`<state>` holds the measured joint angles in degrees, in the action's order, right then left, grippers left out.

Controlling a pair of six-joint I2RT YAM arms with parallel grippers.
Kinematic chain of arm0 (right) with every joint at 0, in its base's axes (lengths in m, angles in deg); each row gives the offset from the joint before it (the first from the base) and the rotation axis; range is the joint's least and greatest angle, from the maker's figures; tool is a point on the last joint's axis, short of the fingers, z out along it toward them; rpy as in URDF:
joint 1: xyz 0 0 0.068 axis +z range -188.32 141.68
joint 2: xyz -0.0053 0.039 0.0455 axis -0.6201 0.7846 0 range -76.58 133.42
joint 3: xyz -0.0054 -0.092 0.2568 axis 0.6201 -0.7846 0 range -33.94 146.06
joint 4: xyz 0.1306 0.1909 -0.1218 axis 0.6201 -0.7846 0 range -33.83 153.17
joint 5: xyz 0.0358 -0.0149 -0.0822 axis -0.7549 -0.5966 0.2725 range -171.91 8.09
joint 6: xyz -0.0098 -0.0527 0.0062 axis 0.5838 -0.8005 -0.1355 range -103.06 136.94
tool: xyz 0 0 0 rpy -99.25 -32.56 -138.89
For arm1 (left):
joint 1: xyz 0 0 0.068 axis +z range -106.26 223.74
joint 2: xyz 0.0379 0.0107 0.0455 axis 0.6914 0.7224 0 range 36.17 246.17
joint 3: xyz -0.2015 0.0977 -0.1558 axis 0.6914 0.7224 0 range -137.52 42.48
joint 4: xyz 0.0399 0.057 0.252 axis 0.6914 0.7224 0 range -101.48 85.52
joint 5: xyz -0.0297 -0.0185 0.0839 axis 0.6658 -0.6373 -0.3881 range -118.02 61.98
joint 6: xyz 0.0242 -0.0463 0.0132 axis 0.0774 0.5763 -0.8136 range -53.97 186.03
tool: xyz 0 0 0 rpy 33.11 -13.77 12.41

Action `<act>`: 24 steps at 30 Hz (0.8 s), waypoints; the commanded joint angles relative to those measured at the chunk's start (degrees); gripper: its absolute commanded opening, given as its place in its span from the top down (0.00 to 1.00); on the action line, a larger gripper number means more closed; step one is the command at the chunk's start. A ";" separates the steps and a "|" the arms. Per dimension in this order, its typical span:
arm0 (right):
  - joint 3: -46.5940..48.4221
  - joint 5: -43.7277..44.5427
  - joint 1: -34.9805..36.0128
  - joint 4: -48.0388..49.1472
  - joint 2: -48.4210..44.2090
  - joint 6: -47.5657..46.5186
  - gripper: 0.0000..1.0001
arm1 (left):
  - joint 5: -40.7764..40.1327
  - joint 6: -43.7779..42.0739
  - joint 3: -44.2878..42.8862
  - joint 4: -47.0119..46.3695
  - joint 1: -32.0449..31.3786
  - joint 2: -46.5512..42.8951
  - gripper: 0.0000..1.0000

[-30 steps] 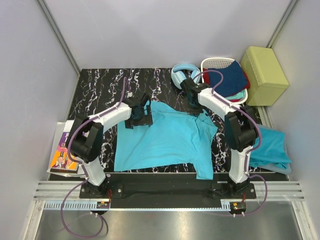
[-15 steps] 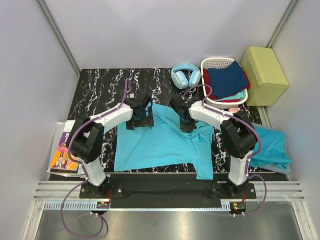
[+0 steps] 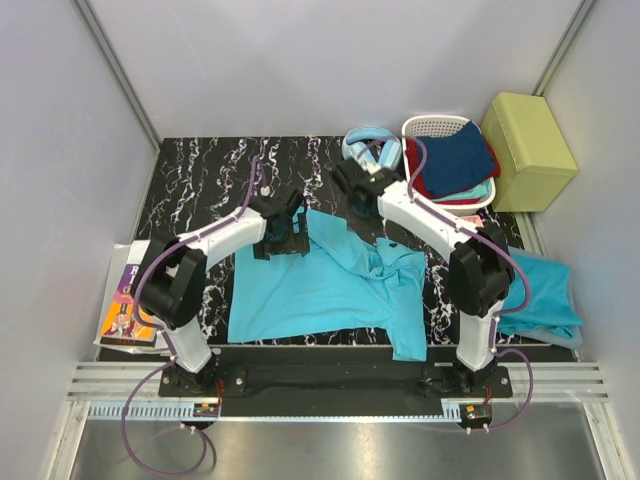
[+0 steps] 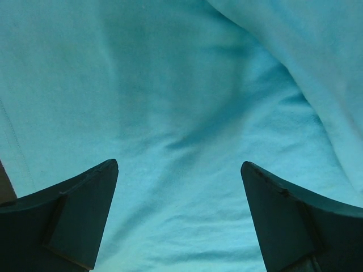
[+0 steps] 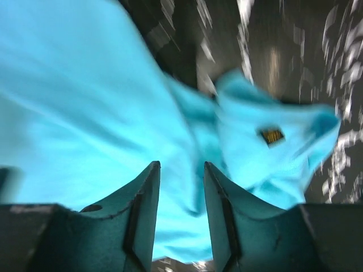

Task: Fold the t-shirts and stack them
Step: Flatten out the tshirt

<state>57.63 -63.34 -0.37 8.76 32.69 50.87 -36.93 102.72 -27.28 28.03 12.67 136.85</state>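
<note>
A cyan t-shirt [image 3: 320, 285] lies spread on the black marble table [image 3: 200, 175], its upper right part rumpled into folds. My left gripper [image 3: 287, 222] sits low over the shirt's upper left edge. It is wide open, and cyan cloth fills the left wrist view [image 4: 178, 163]. My right gripper [image 3: 350, 185] hovers above the table just behind the shirt's top edge. Its jaws stand a little apart with nothing between them [image 5: 181, 164]. The right wrist view is blurred and shows the rumpled shirt with its neck tag [image 5: 272, 135] below.
A white basket [image 3: 437, 122] holding dark blue and red clothes stands at the back right, with light blue headphones [image 3: 362, 142] beside it. A yellow-green box [image 3: 528, 150] is further right. Another cyan shirt [image 3: 540, 295] lies off the right edge. A magazine [image 3: 125, 305] lies at the left.
My right gripper dropped onto the shirt's collar area, then rose back toward the headphones. The shirt's upper right part is now bunched up. The left gripper has hardly moved.
</note>
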 commanded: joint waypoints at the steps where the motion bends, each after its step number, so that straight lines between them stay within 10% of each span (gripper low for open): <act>1: 13.97 4.90 -1.21 -2.71 3.92 -3.51 0.56 | -1.73 -0.12 -2.66 -0.40 -0.22 -3.74 0.03; 24: 9.69 2.18 -9.65 -1.14 10.26 -6.07 0.62 | 0.56 0.84 -0.47 -1.54 -0.13 -4.36 0.03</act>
<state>69.91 -60.48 -10.44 6.70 45.20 45.23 -37.35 102.96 -27.87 28.00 12.67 133.29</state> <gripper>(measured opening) 0.378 0.973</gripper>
